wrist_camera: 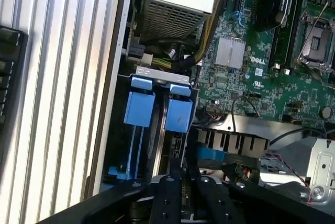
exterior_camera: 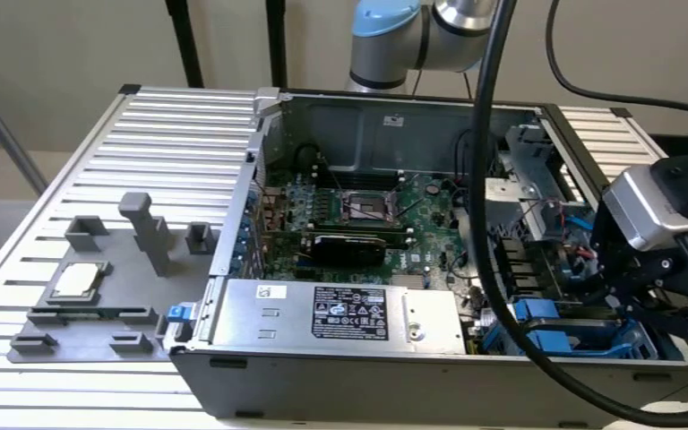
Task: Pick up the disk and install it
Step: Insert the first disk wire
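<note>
Here, in the exterior view, the arm's black gripper (exterior_camera: 661, 305) hangs at the four o'clock corner of the open grey metal computer case (exterior_camera: 356, 125). Its tips are lost against dark parts, but it is closed. Near it, at its nine o'clock, the disk (exterior_camera: 537, 312), a flat drive clipped in a bright blue plastic frame, stands on edge in the drive bay. A second blue plastic frame (exterior_camera: 555, 341) stands beside the disk at its five o'clock.

In the wrist view the gripper (wrist_camera: 184, 182) lines up with the disk (wrist_camera: 179, 113); the disk's metal body and label are almost wholly hidden, and contact cannot be made out. The long silver power-supply box with a black label (exterior_camera: 344, 313) lies at the bay's nine o'clock. A thick black cable (exterior_camera: 477, 179) crosses the green motherboard (exterior_camera: 422, 219), hiding part of it.
</note>
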